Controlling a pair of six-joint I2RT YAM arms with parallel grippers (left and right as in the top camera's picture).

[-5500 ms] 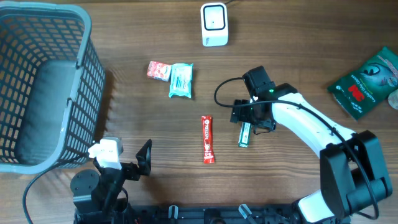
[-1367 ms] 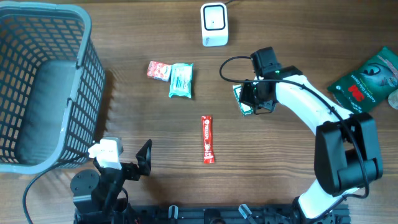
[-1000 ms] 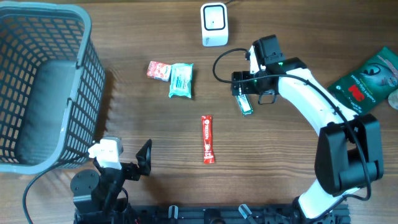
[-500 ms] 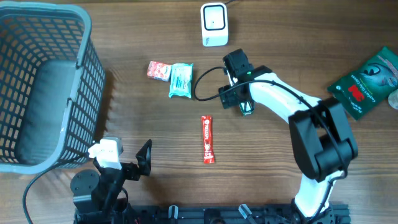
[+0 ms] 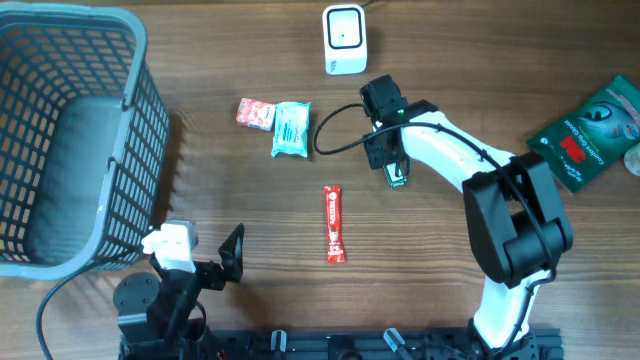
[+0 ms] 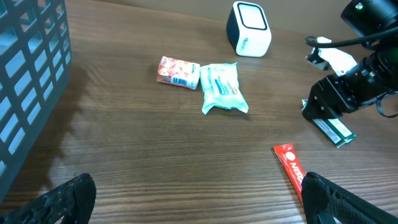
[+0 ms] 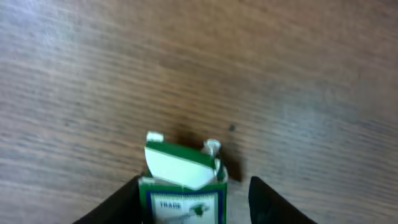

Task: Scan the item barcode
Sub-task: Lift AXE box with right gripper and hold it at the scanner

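The left gripper (image 5: 232, 256) hangs at the near left edge of the wooden table (image 5: 200, 200). In its wrist view its two fingers (image 6: 68, 199) sit in the lower corners, wide apart, with nothing between them.

Just beyond it and towards the middle lies a red snack bar (image 5: 334, 223), flat on the wood with its length running near to far. It is apart from everything else.

A little farther and to the right, the right gripper (image 5: 392, 166) is down over a small green pack (image 5: 397, 177), the item for scanning. The pack lies on the table with its long side near to far, right of centre. In the right wrist view the pack (image 7: 183, 177) shows a white flap at its far end. The dark fingers (image 7: 270, 199) straddle it with the jaws partly apart. The left one is close against the pack's edge and a strip of table shows between the pack and the right one, so it is not clamped.

Farther left are a teal wipes packet (image 5: 291, 128) and a small orange-red packet (image 5: 255, 113), just beside each other. A grey basket (image 5: 150, 130) fills the far left. A dark green bag (image 5: 585, 130) lies at the right edge.

Farthest, near the middle, stands the white scanner (image 5: 344, 39), well apart from the green pack.
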